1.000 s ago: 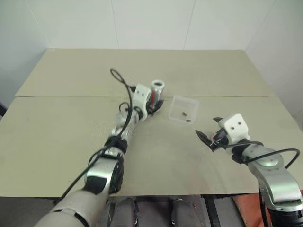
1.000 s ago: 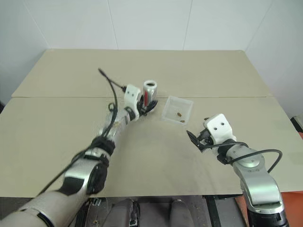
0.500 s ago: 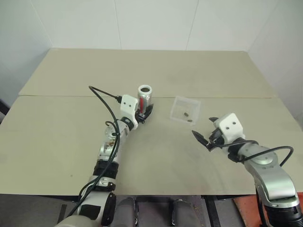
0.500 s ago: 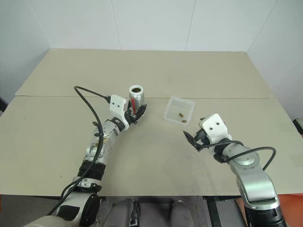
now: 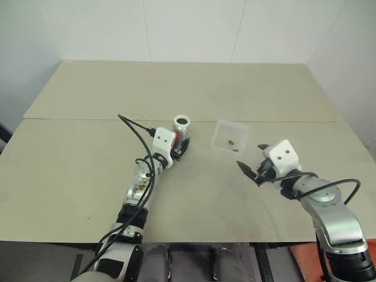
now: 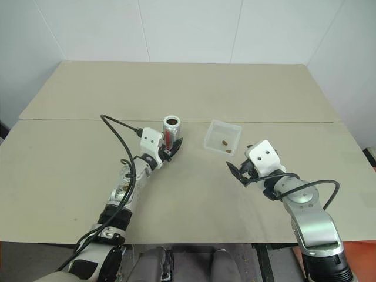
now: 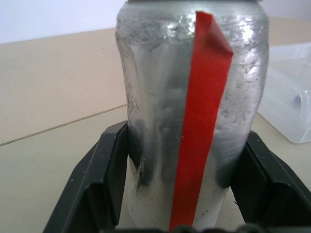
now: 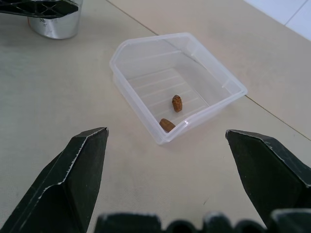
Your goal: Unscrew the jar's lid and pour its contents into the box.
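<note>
A broad table (image 5: pixel 70 170) of pale, matte tan board takes up most of the room in front of me, made of two flat panels that meet along a straight seam running across it. On it stands one jar (image 5: pixel 180 130), an upright cylinder with its mouth open at the top; close up in the left wrist view its wall looks like dull, scuffed silvery metal rather than clean glass, dented a little near the shoulder, with a single strip of bright red tape (image 7: pixel 201 116) running top to bottom, its upper corner peeling away. The left gripper (image 5: pixel 180 147) has its two black, squared plastic fingers (image 7: pixel 102 179) pressed against the lower sides of the jar, holding it upright just on the near side of the seam. A little to the right of the jar, apart from it, sits one box (image 8: pixel 131 60), a shallow square tray of thin, cloudy clear plastic with rounded corners, a raised rim and faint ribs across its floor. Inside it lie two small brown pellets (image 8: pixel 177 103), oval and rough, close together near one wall. The right gripper (image 5: pixel 251 167) hangs short of the box with its pointed black fingers (image 8: pixel 73 179) spread wide and nothing between them.
</note>
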Robot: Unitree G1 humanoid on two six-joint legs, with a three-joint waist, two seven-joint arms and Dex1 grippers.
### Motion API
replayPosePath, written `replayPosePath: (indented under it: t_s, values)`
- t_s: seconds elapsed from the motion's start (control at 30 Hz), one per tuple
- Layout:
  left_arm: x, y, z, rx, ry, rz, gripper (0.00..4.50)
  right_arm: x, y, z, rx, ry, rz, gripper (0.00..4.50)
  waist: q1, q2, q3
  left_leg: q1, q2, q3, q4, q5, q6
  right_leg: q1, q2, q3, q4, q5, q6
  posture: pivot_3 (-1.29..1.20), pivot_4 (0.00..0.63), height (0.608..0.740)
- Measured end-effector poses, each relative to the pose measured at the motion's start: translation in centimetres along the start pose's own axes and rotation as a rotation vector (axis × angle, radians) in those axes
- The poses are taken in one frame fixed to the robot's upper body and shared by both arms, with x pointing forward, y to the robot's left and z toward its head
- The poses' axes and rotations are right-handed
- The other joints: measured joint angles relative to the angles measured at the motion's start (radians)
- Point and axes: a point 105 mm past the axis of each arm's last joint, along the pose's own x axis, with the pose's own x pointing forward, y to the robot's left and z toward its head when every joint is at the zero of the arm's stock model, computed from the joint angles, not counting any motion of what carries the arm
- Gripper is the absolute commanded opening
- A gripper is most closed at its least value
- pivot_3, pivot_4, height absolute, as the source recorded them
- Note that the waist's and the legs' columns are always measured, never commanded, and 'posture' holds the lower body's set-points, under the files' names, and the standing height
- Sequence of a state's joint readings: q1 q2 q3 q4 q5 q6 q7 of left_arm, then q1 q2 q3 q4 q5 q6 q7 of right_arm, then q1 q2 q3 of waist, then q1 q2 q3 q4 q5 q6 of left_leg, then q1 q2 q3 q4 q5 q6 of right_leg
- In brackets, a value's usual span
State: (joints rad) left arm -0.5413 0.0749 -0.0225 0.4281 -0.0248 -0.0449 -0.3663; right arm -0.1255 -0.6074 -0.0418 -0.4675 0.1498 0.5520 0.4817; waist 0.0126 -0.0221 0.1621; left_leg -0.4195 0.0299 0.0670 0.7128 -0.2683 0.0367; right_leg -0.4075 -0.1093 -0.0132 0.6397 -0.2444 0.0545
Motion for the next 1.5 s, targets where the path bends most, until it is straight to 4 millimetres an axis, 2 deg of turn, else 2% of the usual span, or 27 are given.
replayPosePath:
  t_s: [0.03, 0.07, 0.1, 0.2, 0.53, 0.9, 1.0, 1.07, 1.2, 1.27, 1.37, 1.5]
  values:
    - [0.0, 0.0, 0.0, -0.004, -0.001, 0.001, 2.76, 0.0, 0.0, 0.0, -0.002, 0.001, 0.000, 4.48, 0.000, 0.000, 0.000, 0.000, 0.000, 0.000, 0.000, 0.000, 0.000, 0.000, 0.000, 0.000, 0.000, 0.000, 0.000, 0.00, 0.150, 0.740]
    - [0.0, -0.1, 0.0, -0.008, -0.002, 0.003, 3.35, 0.0, 0.0, 0.0, -0.003, 0.002, 0.001, 4.50, 0.000, 0.000, 0.000, 0.000, 0.000, 0.000, 0.000, 0.000, 0.000, 0.000, 0.000, 0.000, 0.000, 0.000, 0.000, 0.00, 0.150, 0.740]
    - [0.0, -0.1, -0.1, -0.012, -0.002, 0.004, 3.53, 0.0, 0.0, 0.0, -0.005, 0.003, 0.004, 4.50, 0.000, 0.000, 0.000, 0.000, 0.000, 0.000, 0.000, 0.000, 0.000, 0.000, 0.000, 0.000, 0.000, 0.000, 0.000, 0.00, 0.150, 0.740]
    - [-0.1, -0.2, -0.3, -0.025, 0.000, 0.005, 4.45, 0.0, 0.1, 0.0, -0.008, 0.004, 0.009, 4.50, 0.000, 0.000, 0.000, 0.000, 0.000, 0.000, 0.000, 0.000, 0.000, 0.000, 0.000, 0.000, 0.000, 0.000, 0.000, 0.00, 0.150, 0.740]
    - [-1.5, 0.4, -0.3, -0.043, 0.003, 0.038, 4.48, 0.1, 0.1, 0.2, -0.015, -0.009, 0.022, 4.50, -0.001, 0.000, 0.000, 0.000, 0.000, 0.000, 0.000, 0.000, 0.000, 0.000, 0.000, 0.000, 0.000, 0.000, 0.000, 0.00, 0.150, 0.740]
    - [-5.8, 1.0, -1.4, -0.045, 0.062, 0.031, 4.48, 0.6, -0.4, 0.1, -0.015, -0.016, 0.023, 4.50, -0.002, 0.000, 0.000, 0.004, 0.001, 0.000, -0.001, -0.001, 0.001, 0.002, 0.000, 0.001, 0.000, 0.000, 0.000, 0.00, 0.150, 0.740]
    - [-7.4, 1.1, -1.2, -0.017, 0.064, -0.010, 4.48, 0.7, -0.4, 0.3, -0.018, -0.021, 0.028, 4.50, -0.002, 0.000, 0.000, 0.004, 0.001, 0.000, -0.002, -0.001, 0.001, 0.002, 0.000, 0.001, 0.000, 0.000, 0.000, 0.00, 0.150, 0.740]
    - [-9.1, 1.0, -0.5, 0.007, 0.059, -0.073, 4.48, 0.6, -0.3, 0.2, -0.019, -0.020, 0.047, 4.50, -0.004, 0.000, 0.000, 0.004, 0.002, 0.000, -0.002, -0.001, 0.001, 0.002, 0.000, 0.001, 0.000, 0.000, 0.000, 0.00, 0.150, 0.740]
    - [-13.0, 0.9, 1.6, 0.068, 0.061, -0.215, 4.48, -1.4, -0.6, -0.8, -0.010, 0.005, 0.121, 4.50, 0.001, 0.001, 0.000, 0.005, 0.003, 0.000, -0.003, -0.002, 0.003, 0.003, -0.001, 0.001, -0.002, 0.000, -0.001, 0.00, 0.150, 0.740]
    - [-15.4, 0.7, 2.7, 0.102, 0.087, -0.307, 4.48, -3.4, -0.3, -0.6, -0.035, -0.008, 0.204, 4.50, 0.000, 0.001, -0.001, 0.006, 0.003, 0.000, -0.004, -0.003, 0.004, 0.005, -0.001, 0.001, -0.010, -0.001, -0.001, 0.00, 0.150, 0.740]
    - [-18.1, 1.4, 3.8, 0.132, 0.138, -0.370, 4.48, -6.3, -0.1, -0.4, -0.050, -0.001, 0.329, 4.50, -0.002, 0.001, -0.001, 0.009, 0.004, 0.000, -0.004, -0.003, 0.004, 0.007, -0.001, 0.001, -0.010, -0.001, -0.001, 0.00, 0.150, 0.740]
    - [-20.9, 2.3, 5.9, 0.010, 0.126, -0.396, 4.48, -9.3, -0.6, 0.7, -0.080, 0.009, 0.464, 4.50, -0.004, 0.001, -0.001, 0.023, 0.005, 0.000, -0.011, -0.004, 0.003, 0.020, -0.001, 0.001, -0.013, -0.002, -0.003, 0.00, 0.150, 0.740]
